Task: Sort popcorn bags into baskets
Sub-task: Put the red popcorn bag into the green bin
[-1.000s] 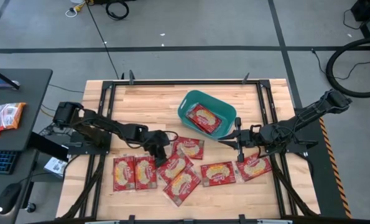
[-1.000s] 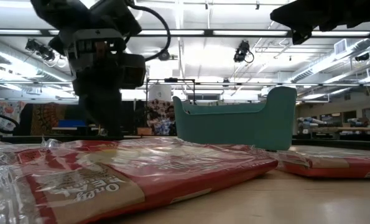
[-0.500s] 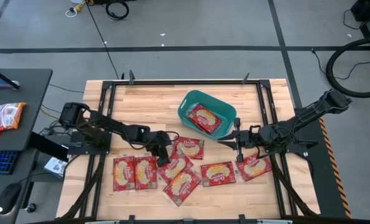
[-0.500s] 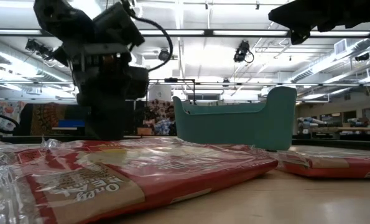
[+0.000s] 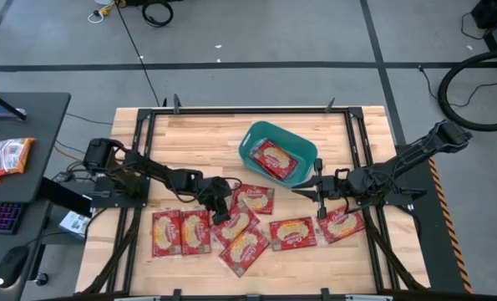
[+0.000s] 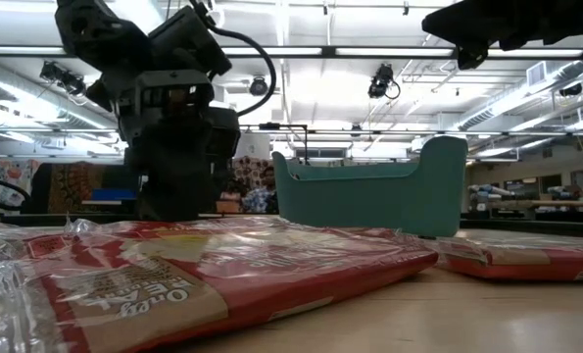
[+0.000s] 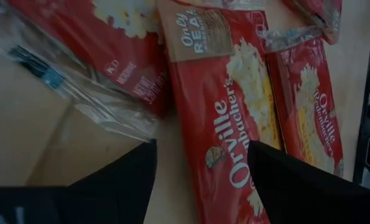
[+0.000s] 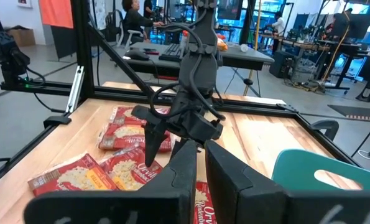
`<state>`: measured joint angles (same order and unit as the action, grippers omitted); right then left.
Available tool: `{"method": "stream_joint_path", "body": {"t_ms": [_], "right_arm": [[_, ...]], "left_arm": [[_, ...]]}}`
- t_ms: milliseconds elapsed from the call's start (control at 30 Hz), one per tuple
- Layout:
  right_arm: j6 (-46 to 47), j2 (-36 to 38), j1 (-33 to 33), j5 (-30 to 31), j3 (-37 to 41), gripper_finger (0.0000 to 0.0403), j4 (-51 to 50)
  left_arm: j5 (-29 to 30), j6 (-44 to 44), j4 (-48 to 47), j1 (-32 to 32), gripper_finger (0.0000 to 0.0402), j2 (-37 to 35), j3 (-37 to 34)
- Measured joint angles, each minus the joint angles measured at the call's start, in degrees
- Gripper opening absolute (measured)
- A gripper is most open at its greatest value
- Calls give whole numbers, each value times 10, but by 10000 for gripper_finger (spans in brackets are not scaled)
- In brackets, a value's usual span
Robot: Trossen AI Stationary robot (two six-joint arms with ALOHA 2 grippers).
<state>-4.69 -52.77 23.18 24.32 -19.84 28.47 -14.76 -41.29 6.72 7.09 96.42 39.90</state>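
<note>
Several red popcorn packets [image 5: 234,222] lie flat in a loose cluster on the near half of the wooden table. One more packet [image 5: 272,159] lies inside the teal tub [image 5: 252,138] at the far middle. My left gripper [image 5: 220,202] is open, low over the cluster's middle. In the left wrist view its fingers straddle the edge of an Orville packet [image 7: 234,106]. My right gripper [image 5: 305,191] is shut, in the air between the tub and the packets to the right [image 5: 341,224]. The low view shows the tub [image 6: 369,196] behind a near packet [image 6: 203,275]. My left gripper [image 7: 200,180] comes down from above with one open finger [image 7: 122,180] over the packet's clear sealed edge and the other [image 7: 296,180] over its red face. I cannot tell whether either finger touches it.
A black metal frame [image 5: 144,159] runs around the table's edges. Bare wood lies on the far left of the table [image 5: 190,138]. A desk with a keyboard and another packet [image 5: 6,155] stands left of the table. People and workbenches show in the room beyond [image 8: 135,12].
My left gripper has shifted a little toward the table's right and turned about its wrist while staying low over the packets. The packets and my right arm have kept still.
</note>
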Motion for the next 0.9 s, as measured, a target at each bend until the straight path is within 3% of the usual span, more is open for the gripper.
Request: {"method": "stream_joint_path", "body": {"t_ms": [633, 900], "right_arm": [[-4, 0, 0, 0, 0, 41, 6], [-4, 0, 0, 0, 0, 41, 6]], "left_arm": [[60, -30, 39, 45, 178, 19, 0], [61, -13, 36, 40, 83, 21, 0]]}}
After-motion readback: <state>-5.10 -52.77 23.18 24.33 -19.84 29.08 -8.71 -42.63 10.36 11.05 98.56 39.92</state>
